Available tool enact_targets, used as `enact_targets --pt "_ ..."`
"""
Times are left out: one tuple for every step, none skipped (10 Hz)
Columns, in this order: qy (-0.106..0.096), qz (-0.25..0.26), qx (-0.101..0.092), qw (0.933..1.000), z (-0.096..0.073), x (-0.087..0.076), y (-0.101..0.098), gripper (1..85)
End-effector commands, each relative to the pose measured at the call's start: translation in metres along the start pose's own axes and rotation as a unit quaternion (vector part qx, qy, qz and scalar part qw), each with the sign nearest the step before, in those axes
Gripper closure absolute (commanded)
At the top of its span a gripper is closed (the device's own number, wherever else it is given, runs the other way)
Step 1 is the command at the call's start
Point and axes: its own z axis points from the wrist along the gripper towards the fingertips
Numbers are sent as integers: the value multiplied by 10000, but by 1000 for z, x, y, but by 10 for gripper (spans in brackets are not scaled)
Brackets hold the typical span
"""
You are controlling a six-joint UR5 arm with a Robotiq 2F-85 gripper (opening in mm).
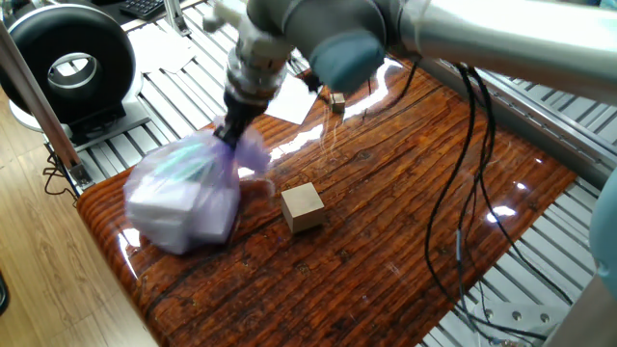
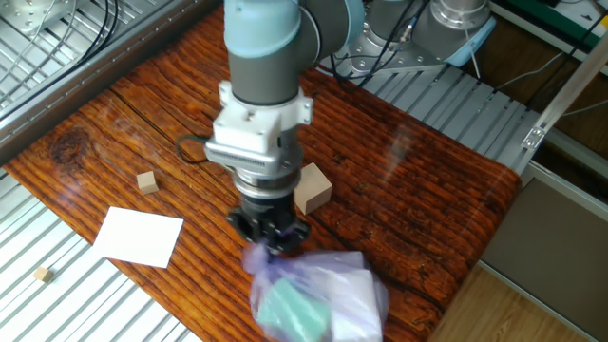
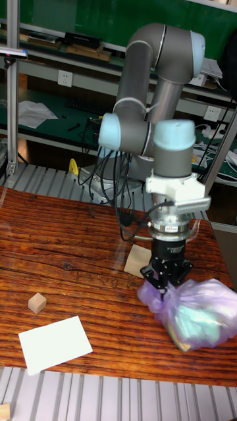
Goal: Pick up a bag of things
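Observation:
The bag of things [image 1: 183,193] is a bulging pale-purple plastic bag with whitish and teal contents, at the table's left corner. It looks blurred in both fixed views. My gripper [image 1: 228,135] is shut on its knotted ruffled top, coming down at a tilt from above. In the other fixed view the gripper [image 2: 271,242] pinches the knot just above the bag [image 2: 313,294]. From the tall fixed view, the bag [image 3: 194,316] hangs to the right below the gripper [image 3: 161,284]. I cannot tell whether its bottom touches the table.
A tan wooden cube [image 1: 303,207] sits just right of the bag. A white paper sheet [image 2: 138,236] and a small cube [image 2: 145,181] lie further along the table. A black ring-shaped device [image 1: 67,63] stands beyond the table's corner. The table edge [image 1: 106,231] runs close under the bag.

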Motion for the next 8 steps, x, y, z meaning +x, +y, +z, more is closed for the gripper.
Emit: enact_targets --pt "156 -163 297 9993 -48 -11 -27 843" --pt "101 -94 311 9994 -57 -15 -28 843" --pt "-12 52 204 9998 -62 -21 -22 843" --pt "15 91 193 9998 -69 -19 -20 843" --pt "56 144 130 9998 -78 -18 -16 843" --pt "85 186 80 9998 -89 -17 -13 843" --pt "56 187 27 9998 -102 -17 -11 843" --pt "30 238 -42 9997 -110 -17 -9 843"
